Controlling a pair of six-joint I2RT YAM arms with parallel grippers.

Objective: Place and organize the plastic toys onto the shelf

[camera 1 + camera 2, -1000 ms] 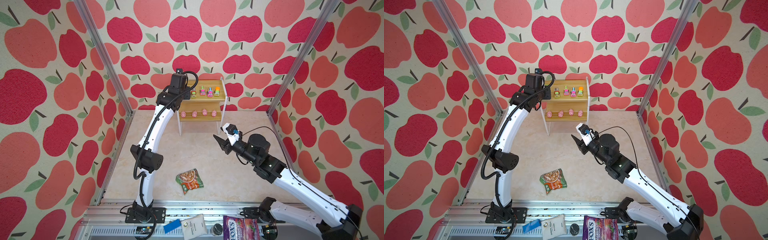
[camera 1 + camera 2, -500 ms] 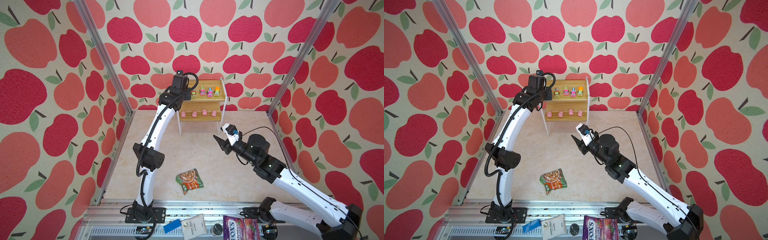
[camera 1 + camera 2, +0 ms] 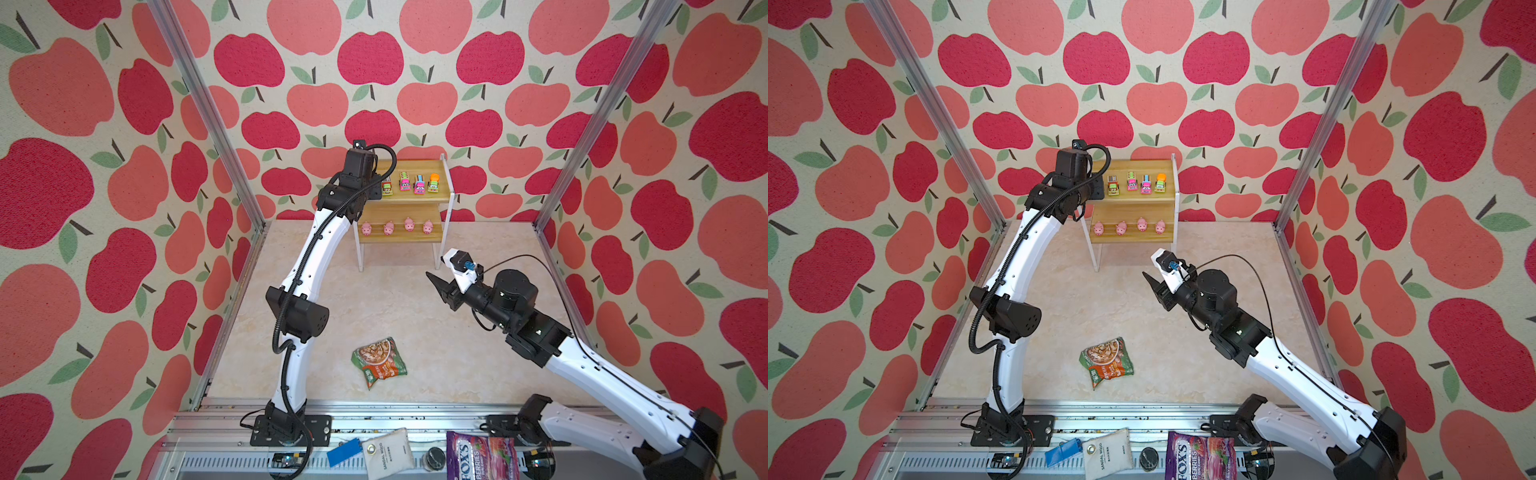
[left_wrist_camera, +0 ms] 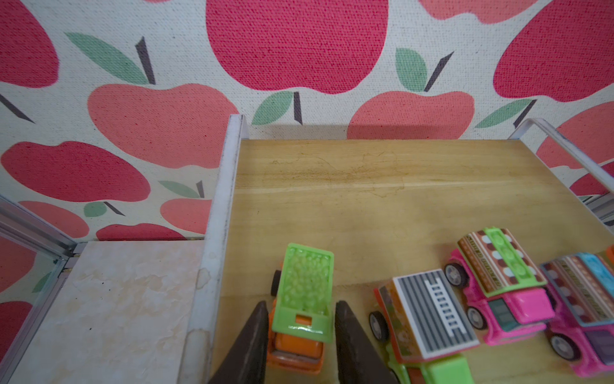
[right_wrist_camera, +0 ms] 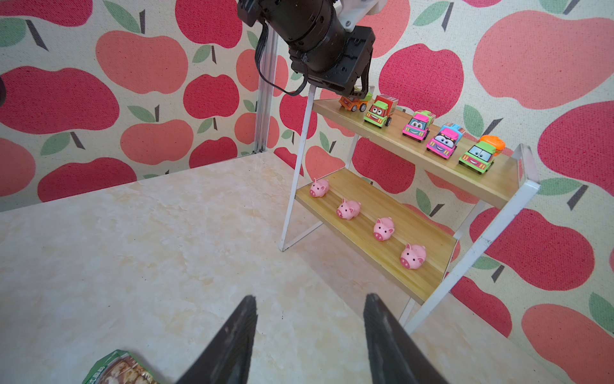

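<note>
The shelf [image 3: 405, 198] stands against the back wall. Several pink pigs [image 3: 388, 227] line its lower board. Several trucks [image 3: 419, 185] stand in a row on the top board [image 4: 365, 199]. My left gripper [image 4: 301, 304] is at that board's left end, open. Its fingers [image 4: 255, 332] flank an orange truck with a green bed [image 4: 304, 299], which rests on the wood; in the right wrist view this orange truck [image 5: 354, 103] has its wheels on the board. My right gripper [image 5: 311, 297] hangs open and empty above the floor in front of the shelf.
A green-and-orange snack packet [image 3: 378, 361] lies on the marble floor near the front, also at the edge of the right wrist view as the packet [image 5: 119, 369]. Aluminium posts [image 3: 208, 116] frame the side walls. Packets and a blue card [image 3: 343, 452] lie outside the front rail.
My left wrist has barely moved, still at the left end of the top board, and its jaws have widened around the orange truck. The right arm has stayed put.
</note>
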